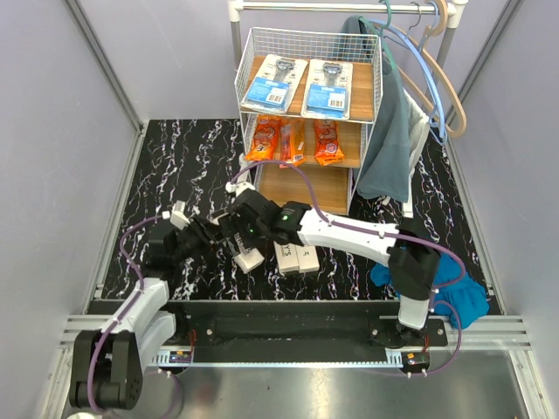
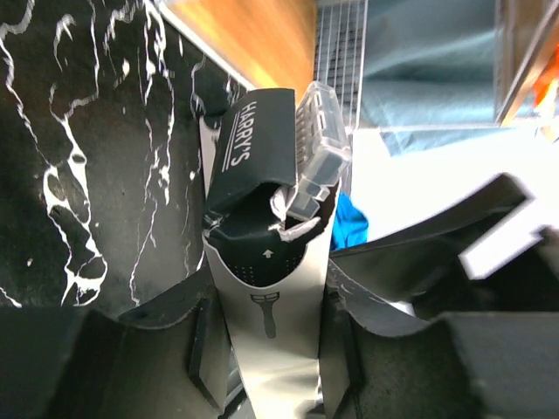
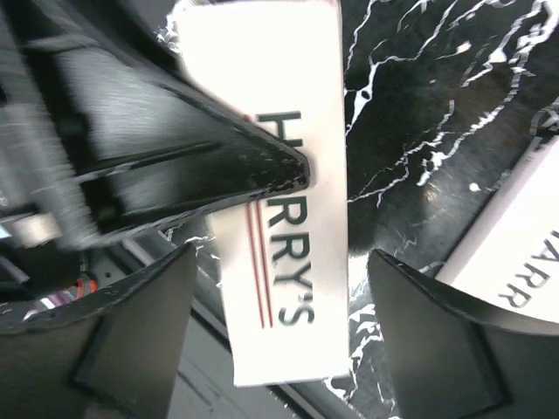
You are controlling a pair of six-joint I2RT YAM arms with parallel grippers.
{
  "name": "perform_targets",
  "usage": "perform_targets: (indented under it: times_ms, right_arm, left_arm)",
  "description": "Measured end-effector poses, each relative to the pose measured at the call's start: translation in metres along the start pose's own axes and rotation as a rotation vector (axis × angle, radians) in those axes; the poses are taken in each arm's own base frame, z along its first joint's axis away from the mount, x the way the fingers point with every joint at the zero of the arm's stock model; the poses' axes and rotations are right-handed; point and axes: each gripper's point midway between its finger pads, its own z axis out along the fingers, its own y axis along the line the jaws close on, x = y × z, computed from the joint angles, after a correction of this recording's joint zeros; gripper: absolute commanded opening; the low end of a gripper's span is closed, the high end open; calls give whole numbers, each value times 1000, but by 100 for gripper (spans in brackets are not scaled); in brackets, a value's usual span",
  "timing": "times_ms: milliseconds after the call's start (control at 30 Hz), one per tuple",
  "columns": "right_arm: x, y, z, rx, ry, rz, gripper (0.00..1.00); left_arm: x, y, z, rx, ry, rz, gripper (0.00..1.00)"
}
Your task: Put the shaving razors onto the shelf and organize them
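Razor box [image 2: 271,349], a long white cardboard carton printed HARRY'S, is held up above the black, white-veined marble tabletop [image 1: 183,157], in front of the shelf and between the two arms. The left gripper [image 2: 269,288] pinches it across its narrow width, with a dark finger pressed to each long side, so the carton points away from the wrist. Its far end gapes open. A dark inner sleeve [image 2: 249,148] and a clear plastic blade cover [image 2: 319,140] poke out, and I'd guess they could slide free if the carton is tipped.

The right gripper [image 3: 281,262] straddles the same carton with its fingers spread wide, neither touching the card. It looks like a hand-over in which only the left carries the load.

Just to the right, two more white boxes [image 1: 297,258] lie side by side on the table. Beyond them stands the small three-tier shelf [image 1: 262,37], with white wire-mesh sides and wooden boards. Blue-and-white blister cards [image 1: 275,80] fill the top board and orange plastic bags [image 1: 293,140] the middle one. The bottom board [image 1: 301,188] is bare, probably kept for the cartons, one kind per tier.
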Motion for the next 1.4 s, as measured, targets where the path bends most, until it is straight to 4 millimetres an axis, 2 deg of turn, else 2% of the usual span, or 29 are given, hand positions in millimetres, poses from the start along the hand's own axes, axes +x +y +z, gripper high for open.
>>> perform_targets:
  times_ms: [133,267,400,500,600,733,867,1033,1300,1400]
  right_arm:
    - [-11,0,-29,-9,-60,22,94]
    - [-15,-5,-56,-47,-115,84,94]
    - [-1,-24,-71,-126,-134,215,94]
    - [15,-39,-74,-178,-141,318,93]
    - [28,-38,-77,-248,-141,395,92]
    - [29,-22,-84,-380,-177,457,87]
    - [28,-11,-88,-475,-196,500,74]
    - [20,2,-97,-564,-209,525,64]
    - [32,4,-96,-598,-177,582,52]
    - [34,5,-96,-608,-174,602,44]
  left_arm:
    - [9,0,3,15,80,18,38]
    - [6,-21,7,89,141,75,38]
    - [1,-52,9,213,191,145,38]
    - [1,-69,7,300,215,150,38]
    - [3,-79,6,381,237,127,38]
    - [11,-69,10,378,297,-41,37]
    - [19,-58,14,335,338,-168,37]
    - [19,-66,10,358,343,-183,37]
    - [17,-69,10,370,336,-181,38]
    - [17,-70,9,373,337,-178,38]
